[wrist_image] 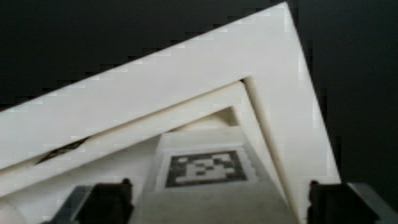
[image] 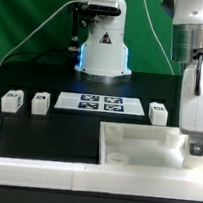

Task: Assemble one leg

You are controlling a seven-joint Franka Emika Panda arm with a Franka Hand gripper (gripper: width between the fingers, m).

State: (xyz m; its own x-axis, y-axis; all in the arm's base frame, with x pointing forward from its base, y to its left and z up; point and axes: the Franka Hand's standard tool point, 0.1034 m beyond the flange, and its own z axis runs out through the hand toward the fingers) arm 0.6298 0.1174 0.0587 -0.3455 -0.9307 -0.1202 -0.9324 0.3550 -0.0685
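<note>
- At exterior view's right: gripper (image: 194, 149) low over tray (image: 135, 151), fingers (wrist_image: 103, 203) apart, empty.
- Under wrist: tagged leg (wrist_image: 210, 166) centred between fingers, probably lined up for grasp.
- On table: spare legs (image: 25, 102) parked beside marker board (image: 100, 103).

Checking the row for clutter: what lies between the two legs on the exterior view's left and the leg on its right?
The marker board lies flat between the paired legs and the single leg, with bare black table either side of it, as the exterior view shows.
</note>
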